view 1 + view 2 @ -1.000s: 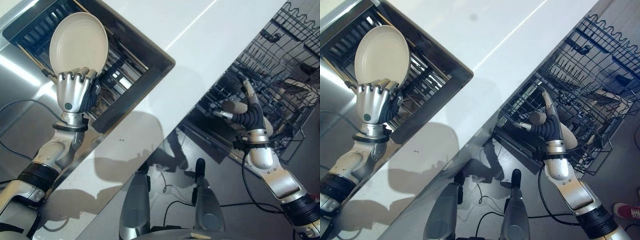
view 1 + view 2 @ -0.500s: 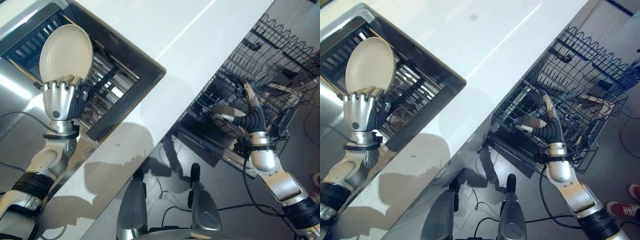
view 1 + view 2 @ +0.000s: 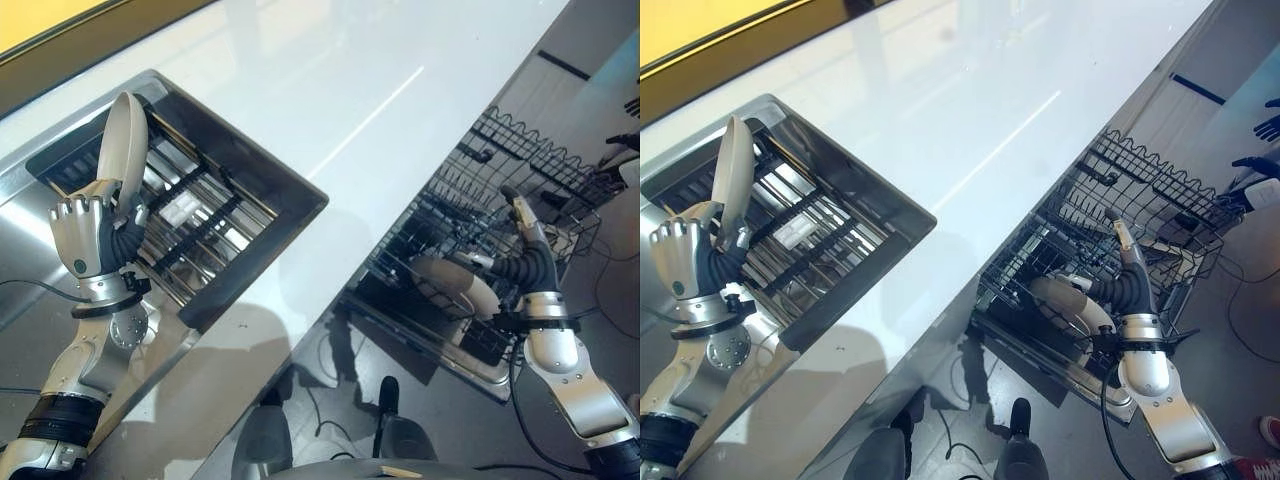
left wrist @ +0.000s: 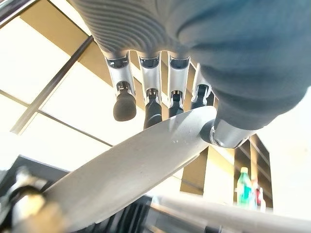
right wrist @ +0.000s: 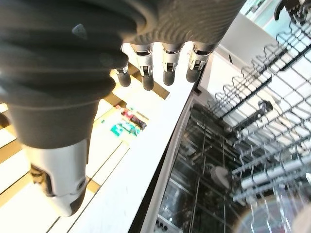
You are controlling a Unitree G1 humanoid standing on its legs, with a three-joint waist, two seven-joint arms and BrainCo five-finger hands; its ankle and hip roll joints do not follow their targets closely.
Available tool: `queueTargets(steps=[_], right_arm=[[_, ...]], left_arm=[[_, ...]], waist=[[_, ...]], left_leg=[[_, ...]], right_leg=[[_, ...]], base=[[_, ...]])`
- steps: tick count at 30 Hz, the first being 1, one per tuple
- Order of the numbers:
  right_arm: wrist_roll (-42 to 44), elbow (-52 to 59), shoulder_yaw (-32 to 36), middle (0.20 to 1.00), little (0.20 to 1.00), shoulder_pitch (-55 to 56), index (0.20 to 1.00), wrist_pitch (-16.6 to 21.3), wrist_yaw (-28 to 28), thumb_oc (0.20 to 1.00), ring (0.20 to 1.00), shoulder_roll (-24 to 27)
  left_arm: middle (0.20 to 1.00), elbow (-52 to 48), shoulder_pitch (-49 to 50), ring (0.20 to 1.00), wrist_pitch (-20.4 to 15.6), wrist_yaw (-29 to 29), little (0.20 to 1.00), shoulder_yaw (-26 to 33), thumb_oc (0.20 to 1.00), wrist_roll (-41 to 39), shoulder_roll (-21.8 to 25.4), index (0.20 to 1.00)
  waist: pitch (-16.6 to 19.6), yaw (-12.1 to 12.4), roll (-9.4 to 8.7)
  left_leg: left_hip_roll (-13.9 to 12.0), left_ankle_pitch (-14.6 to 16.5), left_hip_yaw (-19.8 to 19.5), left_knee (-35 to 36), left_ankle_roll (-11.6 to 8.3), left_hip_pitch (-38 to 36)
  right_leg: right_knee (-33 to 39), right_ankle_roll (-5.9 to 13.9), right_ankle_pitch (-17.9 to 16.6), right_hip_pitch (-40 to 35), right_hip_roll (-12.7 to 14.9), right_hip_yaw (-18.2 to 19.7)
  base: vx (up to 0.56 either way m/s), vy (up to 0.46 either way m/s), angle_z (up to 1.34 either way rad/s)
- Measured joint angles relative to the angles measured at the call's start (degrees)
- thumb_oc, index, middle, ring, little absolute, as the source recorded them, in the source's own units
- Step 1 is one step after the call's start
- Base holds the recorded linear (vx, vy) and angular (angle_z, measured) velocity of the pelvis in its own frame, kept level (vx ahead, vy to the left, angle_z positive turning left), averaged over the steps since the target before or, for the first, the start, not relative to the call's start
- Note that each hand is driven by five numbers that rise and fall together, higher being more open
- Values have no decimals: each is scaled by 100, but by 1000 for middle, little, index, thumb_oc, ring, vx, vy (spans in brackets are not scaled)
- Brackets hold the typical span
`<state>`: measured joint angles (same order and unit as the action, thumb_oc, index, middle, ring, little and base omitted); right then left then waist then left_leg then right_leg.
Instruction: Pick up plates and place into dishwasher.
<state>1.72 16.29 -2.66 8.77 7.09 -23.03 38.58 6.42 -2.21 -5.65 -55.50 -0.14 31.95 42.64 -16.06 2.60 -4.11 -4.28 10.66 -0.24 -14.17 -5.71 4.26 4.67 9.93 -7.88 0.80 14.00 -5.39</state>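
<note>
- Since a second ago our view has swung toward the right and far side, and the cream plate (image 3: pixel 122 150) in our left hand (image 3: pixel 88 235) has turned from facing us to standing edge-on.
- Nearest on the right, our right hand (image 3: pixel 1120 282) is at the near right side of the dishwasher rack (image 3: pixel 1160 195), fingers straight and relaxed with the thumb apart; in the right wrist view its fingers (image 5: pixel 167 65) curl round nothing.
- Just left of that hand a second plate (image 3: pixel 455 285) lies tilted in the rack's near part; we cannot tell whether the hand touches it.
- On the left, our left hand holds its plate upright over the far left part of the sink (image 3: pixel 255 230), which is sunk into the white tabletop (image 3: pixel 380 90).
- In the left wrist view the plate's rim (image 4: pixel 146 160) is pinched between the curled fingers (image 4: pixel 124 104) on one face and the thumb on the other.
- Behind that plate, dark slatted bars (image 3: pixel 805 235) lie across the sink's inside.
- Farther right, the rack's wire tines rise along its far edge, well apart from the sink.
- At the far right edge a black hand (image 3: pixel 1270 127) shows beyond the rack.
</note>
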Motion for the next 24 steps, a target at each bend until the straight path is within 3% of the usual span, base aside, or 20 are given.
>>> queueTargets(steps=[5, 16, 19, 24], right_arm=[[3, 115, 81, 1000, 1000, 217, 1000, 2, 137, 1000, 1000, 1], [8, 131, 218, 1000, 1000, 269, 1000, -5, 165, 1000, 1000, -110], [28, 172, 254, 1000, 1000, 248, 1000, -4, 165, 1000, 1000, -108], [77, 185, 261, 1000, 1000, -50, 1000, -2, 162, 1000, 1000, -107]], left_arm=[[200, -384, 363, 200, -160, 136, 200, 225, 200, -397, -519, 200], [200, -1252, 528, 200, -760, 833, 200, 564, 200, -1789, -742, 200], [200, -1508, 585, 200, -956, 1350, 200, 569, 200, -2512, -797, 200], [200, -1693, 584, 200, -1275, 2859, 200, 329, 200, -4223, -923, 200]], waist=[[317, 151, 111], [593, 298, -13], [663, 323, -38], [679, 341, -31]], left_leg=[[-21, -39, -64, 216, -40, -194], [-83, -375, -308, 739, -188, -364], [-93, -421, -324, 770, -196, -366], [-101, -475, -377, 816, -210, -360]], right_leg=[[44, 35, 81, -176, -18, -47], [44, 33, 322, -358, -130, -146], [44, 29, 325, -360, -144, -149], [44, 25, 327, -364, -154, -151]], base=[[24, 32, 8], [-20, 37, 13], [-59, 24, 7], [-82, 34, 5]])
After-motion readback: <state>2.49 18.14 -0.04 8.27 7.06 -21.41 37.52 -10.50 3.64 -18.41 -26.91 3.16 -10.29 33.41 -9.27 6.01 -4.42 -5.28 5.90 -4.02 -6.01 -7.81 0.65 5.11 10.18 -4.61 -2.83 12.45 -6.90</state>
